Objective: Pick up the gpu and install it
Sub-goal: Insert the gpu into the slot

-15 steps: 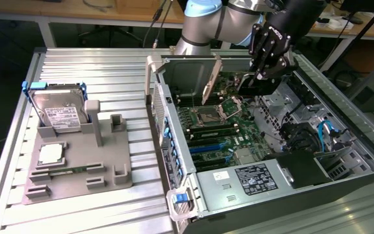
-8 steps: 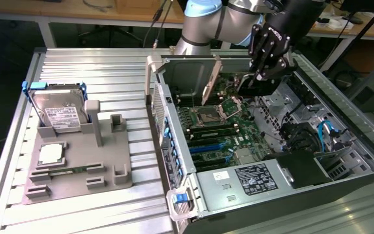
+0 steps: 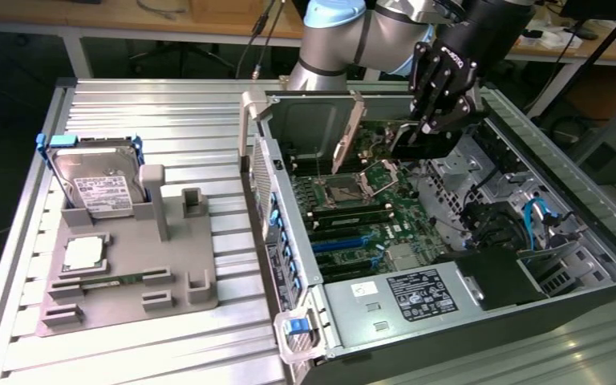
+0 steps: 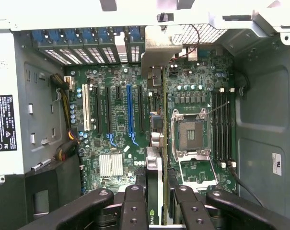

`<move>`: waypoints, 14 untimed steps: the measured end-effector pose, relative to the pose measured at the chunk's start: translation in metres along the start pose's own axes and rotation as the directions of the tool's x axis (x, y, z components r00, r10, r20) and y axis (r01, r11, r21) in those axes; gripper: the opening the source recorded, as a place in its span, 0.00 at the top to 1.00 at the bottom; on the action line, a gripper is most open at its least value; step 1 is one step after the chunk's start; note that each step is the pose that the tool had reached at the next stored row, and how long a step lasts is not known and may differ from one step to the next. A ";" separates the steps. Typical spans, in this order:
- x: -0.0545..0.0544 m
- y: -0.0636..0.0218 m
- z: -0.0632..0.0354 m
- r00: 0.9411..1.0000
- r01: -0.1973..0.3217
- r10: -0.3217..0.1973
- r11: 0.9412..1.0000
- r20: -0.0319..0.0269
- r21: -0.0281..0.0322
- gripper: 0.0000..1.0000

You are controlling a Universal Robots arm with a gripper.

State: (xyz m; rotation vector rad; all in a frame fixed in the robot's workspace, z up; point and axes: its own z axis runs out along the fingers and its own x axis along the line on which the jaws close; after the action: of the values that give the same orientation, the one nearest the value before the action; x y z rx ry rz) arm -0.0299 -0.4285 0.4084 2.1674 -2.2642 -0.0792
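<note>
An open computer case (image 3: 592,241) lies on its side, with the motherboard (image 4: 111,72) facing up. We see the arm's gripper (image 4: 156,211) clamped on the gpu (image 4: 155,165), one set of fingers (image 4: 134,206) on each face of the card. The card is held with its long edge down over the open case. In the exterior view it appears to hang well above the board rather than sit in it.

The card's long axis runs straight out from the gripper to its silver bracket (image 4: 156,52), which is at the slotted rear wall of the case. That axis lies parallel to the row of expansion slots.

The card hangs over a spot just beside the empty CPU socket (image 4: 190,134). The long blue slot (image 4: 130,112) lies a little to the card's other side, toward the power supply (image 3: 394,293). We judge the card to be lined up with the slots in direction but offset sideways from the blue one.
</note>
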 end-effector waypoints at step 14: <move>0.001 -0.0003 0.0088 1.000 0.000 0.000 1.000 0.000 0.000 0.73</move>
State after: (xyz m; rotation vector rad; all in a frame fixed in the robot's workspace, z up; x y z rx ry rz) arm -0.0299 -0.4287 0.3996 2.1675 -2.2644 -0.0791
